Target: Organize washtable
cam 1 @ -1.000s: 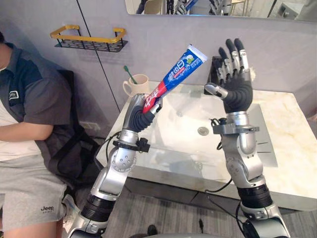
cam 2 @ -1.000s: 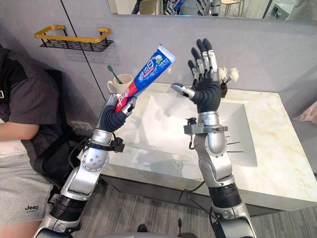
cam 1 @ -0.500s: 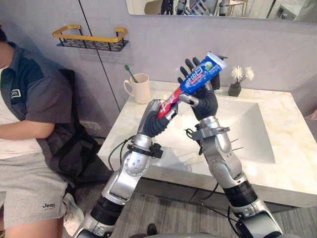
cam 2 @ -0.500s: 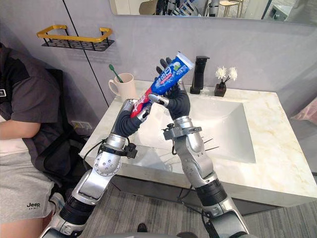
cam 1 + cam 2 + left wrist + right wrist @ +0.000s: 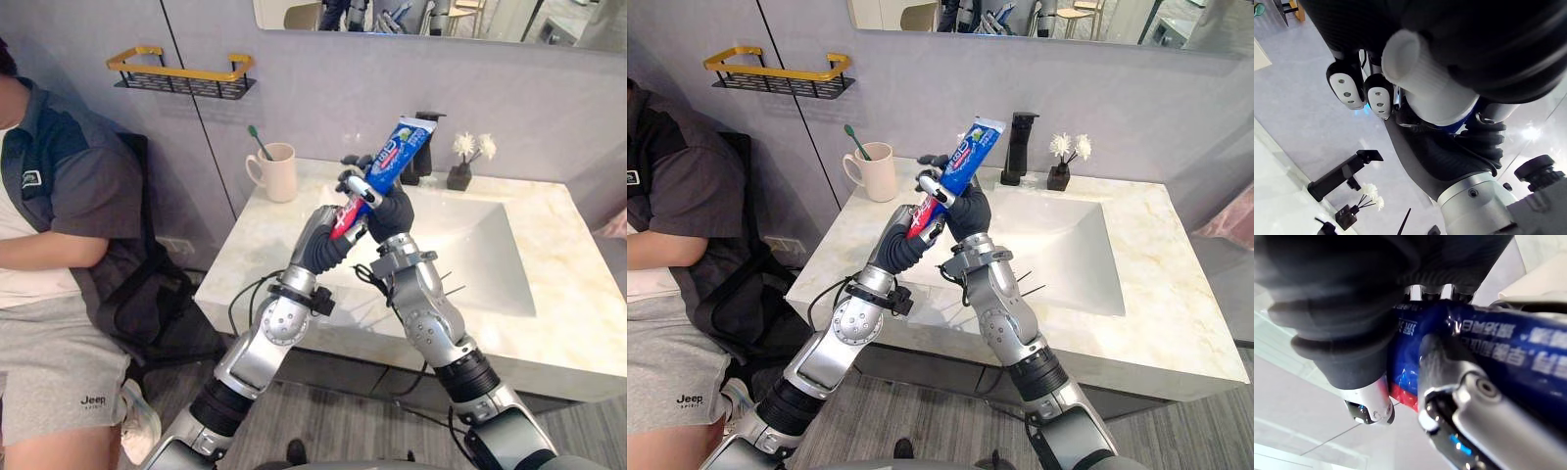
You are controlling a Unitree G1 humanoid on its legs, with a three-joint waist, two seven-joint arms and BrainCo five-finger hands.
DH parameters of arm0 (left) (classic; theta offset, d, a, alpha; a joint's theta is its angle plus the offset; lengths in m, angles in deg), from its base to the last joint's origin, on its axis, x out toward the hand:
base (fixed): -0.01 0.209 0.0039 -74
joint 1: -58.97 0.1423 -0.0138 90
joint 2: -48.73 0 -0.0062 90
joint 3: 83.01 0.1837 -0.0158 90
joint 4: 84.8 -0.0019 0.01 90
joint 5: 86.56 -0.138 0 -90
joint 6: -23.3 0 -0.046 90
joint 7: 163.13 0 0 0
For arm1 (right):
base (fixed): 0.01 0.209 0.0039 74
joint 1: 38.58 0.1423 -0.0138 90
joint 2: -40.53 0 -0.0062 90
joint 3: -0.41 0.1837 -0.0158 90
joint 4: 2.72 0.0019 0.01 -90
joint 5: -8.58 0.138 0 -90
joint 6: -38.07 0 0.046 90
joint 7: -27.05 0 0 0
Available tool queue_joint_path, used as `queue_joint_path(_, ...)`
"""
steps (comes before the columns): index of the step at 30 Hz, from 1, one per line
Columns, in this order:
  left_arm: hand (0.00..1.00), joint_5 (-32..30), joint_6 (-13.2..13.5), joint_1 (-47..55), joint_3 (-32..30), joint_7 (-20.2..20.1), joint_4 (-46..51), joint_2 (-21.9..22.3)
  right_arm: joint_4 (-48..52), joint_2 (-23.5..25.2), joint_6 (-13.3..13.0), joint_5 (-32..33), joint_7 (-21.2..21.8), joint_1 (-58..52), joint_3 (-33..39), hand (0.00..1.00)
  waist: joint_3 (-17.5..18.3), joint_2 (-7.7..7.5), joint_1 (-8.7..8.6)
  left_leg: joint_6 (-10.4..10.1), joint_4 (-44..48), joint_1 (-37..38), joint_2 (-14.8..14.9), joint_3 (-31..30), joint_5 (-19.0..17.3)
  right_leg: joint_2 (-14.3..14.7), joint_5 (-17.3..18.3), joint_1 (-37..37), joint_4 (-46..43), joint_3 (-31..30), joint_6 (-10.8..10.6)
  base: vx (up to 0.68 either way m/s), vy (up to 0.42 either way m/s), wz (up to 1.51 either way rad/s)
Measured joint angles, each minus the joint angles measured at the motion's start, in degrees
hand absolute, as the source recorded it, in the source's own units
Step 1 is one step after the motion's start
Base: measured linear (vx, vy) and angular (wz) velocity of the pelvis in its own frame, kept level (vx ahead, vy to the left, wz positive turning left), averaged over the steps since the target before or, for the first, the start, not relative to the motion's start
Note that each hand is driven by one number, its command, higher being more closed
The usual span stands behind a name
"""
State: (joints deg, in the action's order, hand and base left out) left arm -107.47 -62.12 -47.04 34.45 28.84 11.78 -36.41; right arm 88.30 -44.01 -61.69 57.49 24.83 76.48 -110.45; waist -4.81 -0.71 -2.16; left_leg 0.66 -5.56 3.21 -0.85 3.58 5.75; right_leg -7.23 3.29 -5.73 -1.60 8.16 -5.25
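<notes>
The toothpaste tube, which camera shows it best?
The right eye view: most of the toothpaste tube shows, tilted above the counter, gripped by the left robot hand and right robot hand. The left eye view nearly matches. The right wrist view shows a blue stretch; the left wrist view, its white cap.

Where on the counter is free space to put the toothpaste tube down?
For the toothpaste tube: bare marble right of the basin, and the left strip before the mug. The back edge is crowded by faucet and flower vase.
</notes>
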Motion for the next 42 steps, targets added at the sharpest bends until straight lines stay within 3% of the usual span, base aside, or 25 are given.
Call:
queue_joint_path(2,1.00,0.00,0.40,0.18,-0.03,-0.56,-0.34,0.05,0.00,-0.02,0.20,-0.11,0.32,0.57,-0.17,1.00,0.00,0.00,0.00,0.07,0.01,0.00,-0.01,0.33,0.05,0.00,-0.42,-0.03,0.42,-0.31,-0.08,-0.02,0.010,-0.08)
queue_joint_path(3,0.00,0.00,0.61,0.54,-0.12,-0.61,-0.37,0.07,0.00,-0.02,0.20,-0.17,0.83,0.69,-0.34,1.00,0.01,-0.02,-0.06,0.14,0.00,0.00,-0.02,0.44,0.09,-0.02,-0.54,-0.03,0.55,-0.41,-0.14,-0.02,0.006,-0.06)
queue_joint_path(12,0.00,-1.56,3.52,6.29,-3.50,-0.82,0.88,0.22,0.30,0.26,1.54,-6.07,2.55,0.68,-0.26,1.00,0.03,-0.04,-0.08,0.12,-0.17,0.05,-0.04,0.33,0.43,-0.03,-0.68,-0.18,0.59,-0.34,-0.24,0.00,0.000,0.00)
queue_joint_path(14,0.00,-2.48,3.82,8.83,-5.51,-0.74,2.92,0.11,1.32,0.84,1.50,-6.79,2.47,0.69,2.70,1.00,0.03,-0.04,-0.04,0.10,-0.31,0.08,-0.05,0.21,0.44,-0.04,-0.68,-0.28,0.63,-0.25,-0.25,-0.01,-0.004,0.02)
queue_joint_path(17,0.00,-2.57,4.76,14.57,-12.45,0.56,8.27,-1.54,4.45,-0.20,-0.30,-6.93,1.88,0.69,11.75,1.00,0.03,-0.03,0.16,0.09,-0.32,0.34,-0.14,-0.10,0.43,-0.12,-0.68,-0.83,0.88,0.13,-0.26,0.00,-0.005,0.06)
queue_joint_path(23,0.00,-2.48,4.94,20.61,-27.53,6.63,17.80,-1.84,9.76,-3.64,-3.55,-9.88,1.04,-1.82,20.49,1.00,0.07,0.03,0.18,-0.26,-0.35,0.69,-0.14,-0.57,0.19,-0.12,-0.77,-2.05,1.99,1.21,-0.09,0.00,-0.014,0.06)
queue_joint_path(26,0.00,-1.71,6.07,23.61,-34.46,9.02,20.07,1.25,11.57,-3.63,-3.73,-11.58,1.00,-5.67,22.71,1.00,0.09,0.07,0.47,-0.27,-0.36,0.61,-0.12,-0.69,0.18,-0.09,-0.70,-2.14,2.22,1.33,0.02,0.00,0.000,0.00)
queue_joint_path(29,0.00,3.03,5.93,27.55,-41.60,11.25,19.60,5.05,11.70,-3.50,-3.70,-13.86,0.46,-9.94,26.37,1.00,0.10,0.07,1.11,-0.27,-0.38,0.39,-0.17,-1.03,0.17,-0.10,-0.69,-2.24,2.61,1.70,0.04,0.01,-0.009,0.05)
queue_joint_path(35,0.00,12.51,5.65,34.05,-48.44,11.72,5.26,10.95,11.70,-3.39,-3.40,-21.19,-1.54,-13.58,32.23,1.00,1.29,0.13,1.70,-0.35,-0.39,-0.48,-0.24,-1.99,0.12,-0.02,-0.63,-2.50,3.45,3.09,0.05,0.01,-0.018,0.12)
queue_joint_path(42,0.00,18.04,4.03,37.49,-50.91,6.64,-16.31,14.15,11.69,-2.77,-3.00,-27.78,-3.02,-16.42,36.66,1.00,1.96,-0.27,2.89,-0.41,-0.39,-1.63,-0.32,-2.74,0.09,-0.04,-0.60,-1.96,3.67,4.25,-0.02,0.01,-0.016,0.07)
